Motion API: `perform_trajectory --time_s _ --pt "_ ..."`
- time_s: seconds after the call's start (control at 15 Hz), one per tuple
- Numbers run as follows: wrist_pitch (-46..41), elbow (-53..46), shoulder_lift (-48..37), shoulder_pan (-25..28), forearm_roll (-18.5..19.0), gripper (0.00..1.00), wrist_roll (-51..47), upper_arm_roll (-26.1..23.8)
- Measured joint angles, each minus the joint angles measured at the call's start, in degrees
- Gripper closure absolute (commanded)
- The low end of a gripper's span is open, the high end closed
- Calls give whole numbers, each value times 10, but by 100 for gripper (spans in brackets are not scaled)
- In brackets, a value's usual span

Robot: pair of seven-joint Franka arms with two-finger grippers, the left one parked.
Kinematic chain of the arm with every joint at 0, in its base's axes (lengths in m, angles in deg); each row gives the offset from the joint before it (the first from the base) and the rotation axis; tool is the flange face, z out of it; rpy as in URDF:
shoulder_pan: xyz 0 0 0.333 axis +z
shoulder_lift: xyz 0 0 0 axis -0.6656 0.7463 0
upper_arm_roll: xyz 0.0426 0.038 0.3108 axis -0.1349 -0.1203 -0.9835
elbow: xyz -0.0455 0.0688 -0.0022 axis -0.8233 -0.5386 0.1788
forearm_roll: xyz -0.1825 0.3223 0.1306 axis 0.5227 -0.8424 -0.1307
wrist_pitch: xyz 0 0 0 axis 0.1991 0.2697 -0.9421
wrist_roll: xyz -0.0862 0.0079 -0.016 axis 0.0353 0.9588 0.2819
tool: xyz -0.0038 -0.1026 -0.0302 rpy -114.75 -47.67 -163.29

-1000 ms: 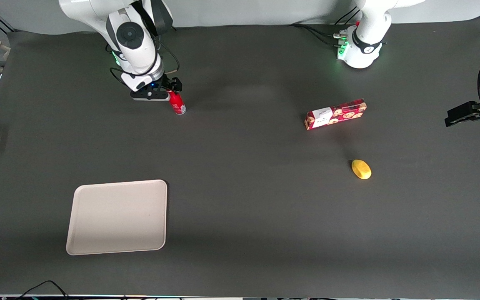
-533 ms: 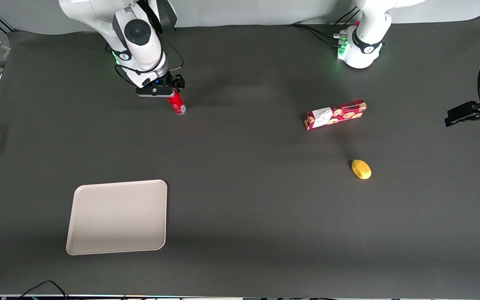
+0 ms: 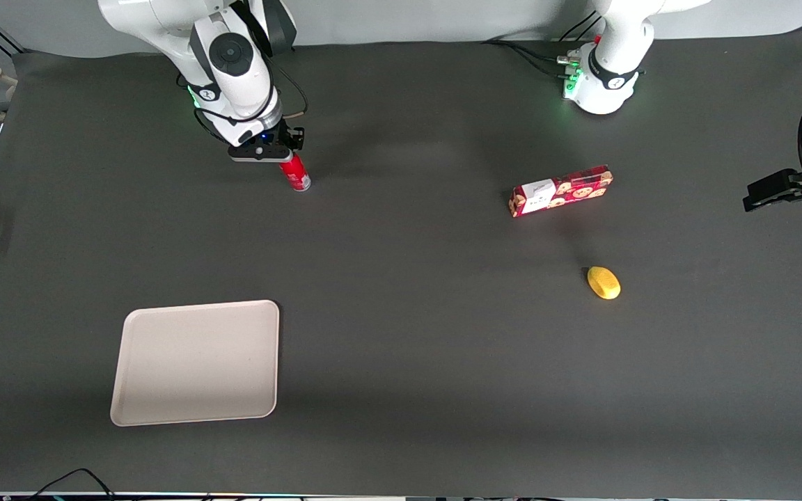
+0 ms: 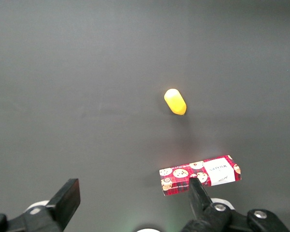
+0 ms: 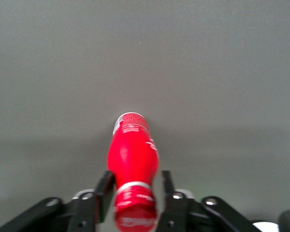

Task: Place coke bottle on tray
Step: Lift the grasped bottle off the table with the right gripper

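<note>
The claw (image 3: 288, 154) (image 5: 135, 193) is closing around the coke bottle (image 3: 295, 173) (image 5: 133, 162) at its neck, cap between the fingers (image 5: 104, 192), long axis running down to its silvery base toward the counter (image 3: 401, 334), well apart from the tray (image 3: 195, 362).

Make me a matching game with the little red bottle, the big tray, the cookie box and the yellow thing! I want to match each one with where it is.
Things:
1. coke bottle
2. tray
3. cookie box
4. yellow thing

Places:
A. flat on the table, nearer the front camera than the bottle, nothing on it
B. toward the parked arm's end, beside the yellow thing, farther from the front camera
C. between the fingers of the pincer, close to the working arm's base
D. toward the parked arm's end, nearer the front camera than the box

Pairs: 1-C, 2-A, 3-B, 4-D
</note>
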Motion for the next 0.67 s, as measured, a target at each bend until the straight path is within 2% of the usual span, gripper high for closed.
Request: perform_trajectory --time_s 0.07,0.67 --pt "2 0 0 0 -6 100 0 0" --pt "7 -8 -3 -1 -34 100 -3 0"
